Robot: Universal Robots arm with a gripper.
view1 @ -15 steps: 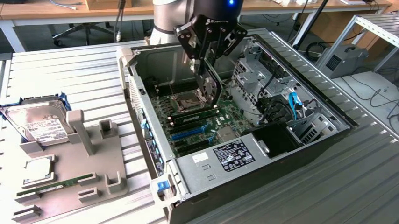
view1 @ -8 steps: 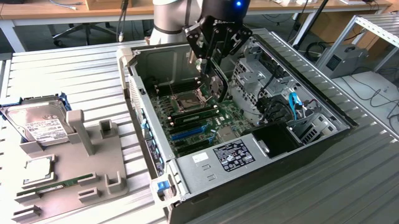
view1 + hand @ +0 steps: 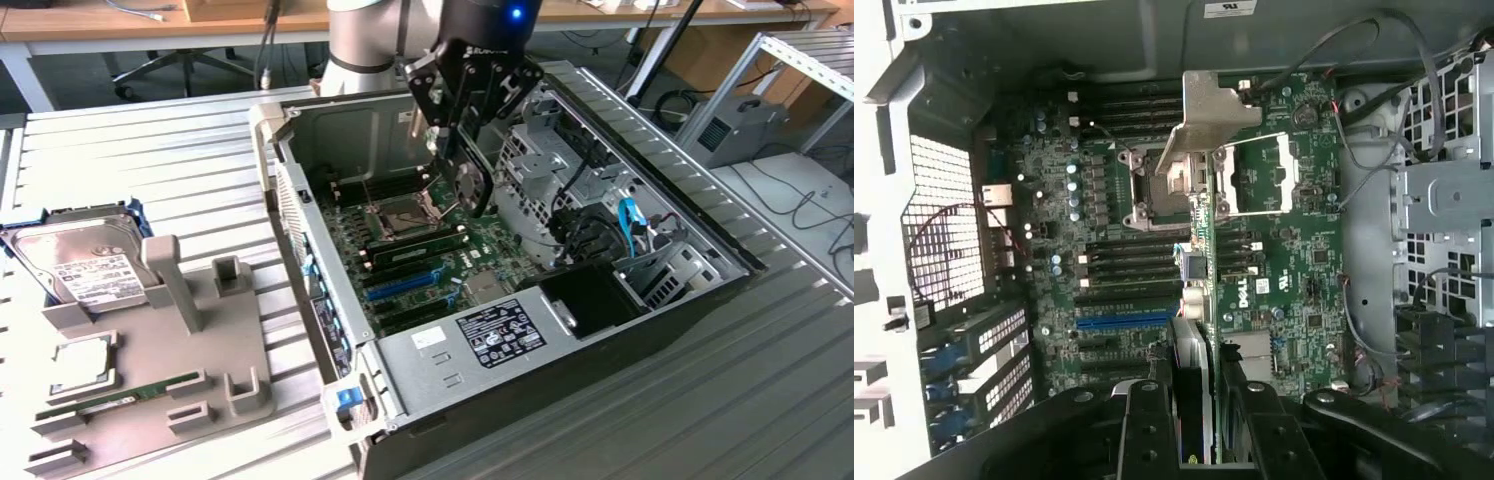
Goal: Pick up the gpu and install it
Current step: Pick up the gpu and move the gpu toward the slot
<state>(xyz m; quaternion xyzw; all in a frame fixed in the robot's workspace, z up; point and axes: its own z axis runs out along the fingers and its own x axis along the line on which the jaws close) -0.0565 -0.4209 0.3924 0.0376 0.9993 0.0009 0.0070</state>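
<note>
On the counter (image 3: 160, 130) at the exterior view's left: silver hard drive (image 3: 83, 265), then gray holder (image 3: 160, 345) carrying a RAM stick (image 3: 120, 398). Further right: open computer case (image 3: 534, 335), motherboard (image 3: 414, 250) exposed. Hanging edge-on above that board, inside the case: the gpu (image 3: 1204, 240), with a thin green board, silver bracket and black shroud, pinched on both faces by the gripper's (image 3: 1199, 415) fingers (image 3: 1149, 430).

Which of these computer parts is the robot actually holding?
The gpu, the green card with the silver bracket, clamped in the gripper inside the open case. The hard drive and RAM stick lie outside, at the exterior view's left.
</note>
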